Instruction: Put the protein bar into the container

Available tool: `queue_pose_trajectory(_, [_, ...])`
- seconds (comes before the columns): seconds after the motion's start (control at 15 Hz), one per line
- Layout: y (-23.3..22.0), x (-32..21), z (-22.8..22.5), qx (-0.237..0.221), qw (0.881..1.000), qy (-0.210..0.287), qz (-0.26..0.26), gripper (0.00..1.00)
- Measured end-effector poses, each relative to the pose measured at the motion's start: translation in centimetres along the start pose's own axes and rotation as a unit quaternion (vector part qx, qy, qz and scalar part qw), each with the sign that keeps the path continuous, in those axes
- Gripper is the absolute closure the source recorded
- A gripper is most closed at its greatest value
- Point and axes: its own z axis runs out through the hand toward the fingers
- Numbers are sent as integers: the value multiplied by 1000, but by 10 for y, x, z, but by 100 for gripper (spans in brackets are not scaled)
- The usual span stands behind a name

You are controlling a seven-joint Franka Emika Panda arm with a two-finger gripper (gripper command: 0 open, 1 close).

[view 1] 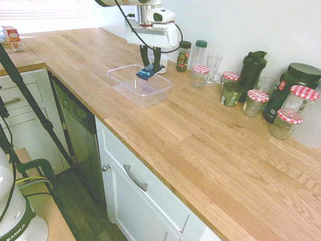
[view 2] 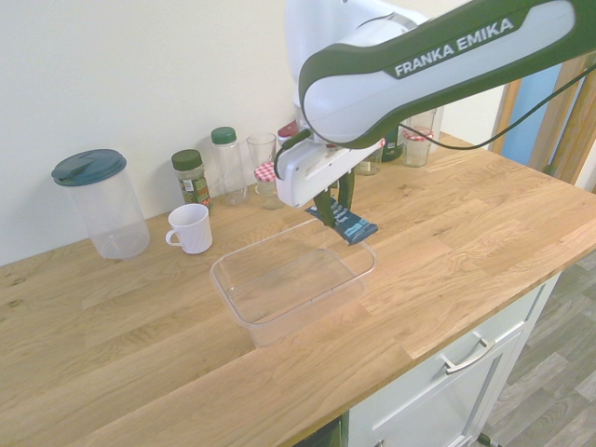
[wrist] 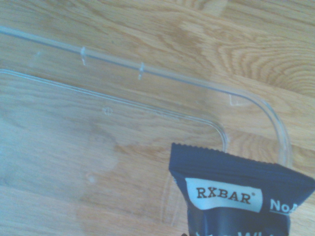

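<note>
The container point(view 1: 142, 86) sits on the wooden table point(view 1: 210, 150), a clear shallow tub with nothing lying in it. The protein bar point(view 1: 149, 72) hangs above its far corner, pinched at the upper end by the end effector point(view 1: 150, 59), whose fingers are clenched on the wrapper; the bar tilts downward and does not touch the tub. In the wrist view the crimped end of the bar point(wrist: 236, 196) shows over the tub's rounded corner, with the rim point(wrist: 147, 69) running away across the wood.

The tub stands back from the table's front edge, with bare wood on its near side and toward the window end. Below the edge are white drawers with a metal handle point(view 1: 135, 177).

Behind the tub, close to the wall, a white mug point(view 2: 191, 228) stands just beside it, then a spice jar point(view 2: 191, 177) with a dark green lid, a clear bottle point(view 2: 225, 163) with a green cap and a drinking glass point(view 2: 262, 160). A tall clear jug point(view 2: 98, 200) with a dark lid stands further along the wall. On the other side a group of jars with red-checked lids point(view 1: 256, 103), a black shaker bottle point(view 1: 252, 70) and a dark tub point(view 1: 293, 88) crowd the wall, well apart from the container.
</note>
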Motion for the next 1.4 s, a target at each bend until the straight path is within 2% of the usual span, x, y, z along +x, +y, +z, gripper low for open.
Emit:
queue_pose_trajectory(0.53, [-46, 8, 44, -16, 1000, -7, -6, 100])
queue_pose_trajectory(1.2, [-75, 17, 78, -23, 1000, -14, -2, 100])
queue_pose_trajectory(1.27, [-76, 18, 79, -24, 1000, -14, 0, 0])
queue_pose_trajectory(1.4, [-77, 19, 81, -26, 1000, -14, 6, 0])
